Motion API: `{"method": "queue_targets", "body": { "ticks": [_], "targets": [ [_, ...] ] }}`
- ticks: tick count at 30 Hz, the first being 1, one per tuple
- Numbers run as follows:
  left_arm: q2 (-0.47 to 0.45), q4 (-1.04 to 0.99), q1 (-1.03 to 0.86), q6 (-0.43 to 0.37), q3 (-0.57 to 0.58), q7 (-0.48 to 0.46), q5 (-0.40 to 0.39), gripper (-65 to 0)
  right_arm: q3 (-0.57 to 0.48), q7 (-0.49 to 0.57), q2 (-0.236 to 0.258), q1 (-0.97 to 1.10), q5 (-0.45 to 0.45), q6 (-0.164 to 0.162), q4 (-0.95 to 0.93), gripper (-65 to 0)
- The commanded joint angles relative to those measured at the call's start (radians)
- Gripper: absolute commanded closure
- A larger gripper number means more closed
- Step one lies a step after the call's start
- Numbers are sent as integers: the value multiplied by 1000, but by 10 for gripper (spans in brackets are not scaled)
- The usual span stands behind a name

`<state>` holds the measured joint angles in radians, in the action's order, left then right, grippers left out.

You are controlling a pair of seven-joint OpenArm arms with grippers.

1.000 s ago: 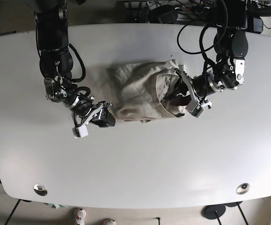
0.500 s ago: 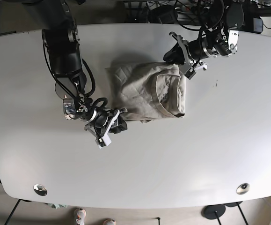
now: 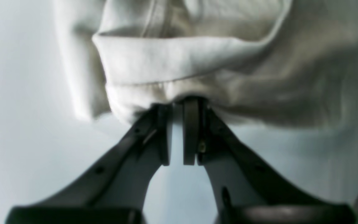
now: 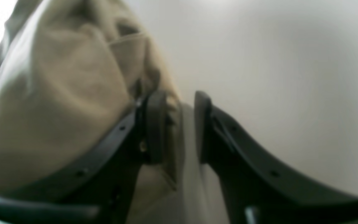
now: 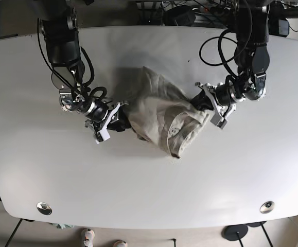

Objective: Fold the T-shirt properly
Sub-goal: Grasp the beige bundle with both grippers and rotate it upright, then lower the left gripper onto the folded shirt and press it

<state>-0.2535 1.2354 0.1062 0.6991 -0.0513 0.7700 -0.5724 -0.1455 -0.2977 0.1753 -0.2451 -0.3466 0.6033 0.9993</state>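
Beige cotton, the shirt (image 5: 164,116) lies bunched mid-desk (image 5: 149,195) with the left hand (image 3: 179,104) nipping one edge nearly shut and the right hand (image 4: 176,124) closed partway on another, so both should turn it and lay it down before folding.

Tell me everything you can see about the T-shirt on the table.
The T-shirt is beige, soft woven-looking cloth, bunched and creased, not flat. It lies mid-table on the white table, stretched between both arms. The left gripper pinches a folded hem; the right gripper has cloth between its fingers. A loose corner hangs toward the table's near edge.
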Motion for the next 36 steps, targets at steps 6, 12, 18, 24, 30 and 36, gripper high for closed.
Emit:
{"method": "queue_targets", "body": {
  "ticks": [6,12,18,24,30,36],
  "targets": [
    [-11,-259,261,-1,14,-50,-4,-49,-1,-39,10,145,13,-4,191,-151],
    [-11,-398,375,-2,144,-160,-4,-49,-3,-41,-1,257,13,-6,287,-151],
    [-56,-314,419,-2,143,-162,-7,-49,1,-41,-26,278,13,-7,326,-151],
    [-76,27,355,-135,143,-71,-4,-121,139,-145,-12,300,13,2,494,-151],
    [49,333,148,-530,156,-80,4,-339,226,-211,-12,300,11,4,570,-151],
    [150,407,-41,-703,344,-327,300,-344,241,-211,-7,296,11,4,565,-152]
  ]
}}
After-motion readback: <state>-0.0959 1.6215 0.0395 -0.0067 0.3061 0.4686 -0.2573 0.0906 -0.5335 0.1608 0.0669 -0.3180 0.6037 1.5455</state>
